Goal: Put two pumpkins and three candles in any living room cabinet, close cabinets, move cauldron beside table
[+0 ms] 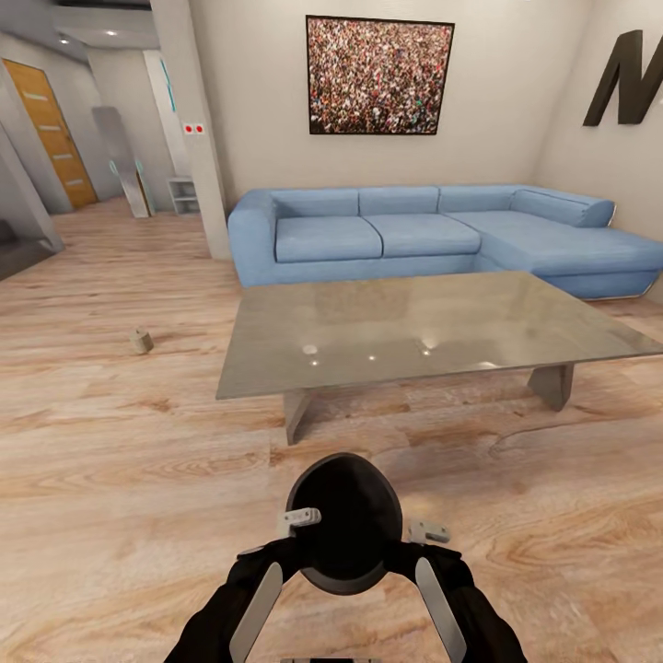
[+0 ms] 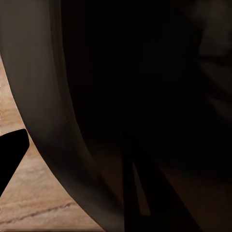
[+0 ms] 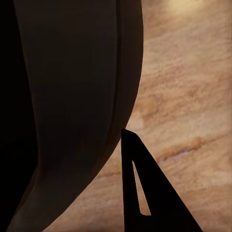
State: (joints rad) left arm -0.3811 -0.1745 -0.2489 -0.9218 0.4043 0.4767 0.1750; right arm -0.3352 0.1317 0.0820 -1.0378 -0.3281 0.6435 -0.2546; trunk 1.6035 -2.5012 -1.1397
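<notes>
Right now both grippers flank the cauldron, left gripper on its left side, right gripper on its right, pot held between the two arms just ahead of the robot's chest. From the left wrist camera one dark fingertip sits beside the curved pot wall; from the right wrist camera one finger lies just off the wall, floor visible past it. Whether either gripper is actually clamped on the rim or just pressing the sides, I cannot tell. Cauldron looks tipped, mouth facing the camera. Key relation: the table lies straight ahead of the pot, near edge close, bare floor between them. Judgement: a short forward carry and set-down by the near edge would do it. One candle sits on the floor, well left of the table.
</notes>
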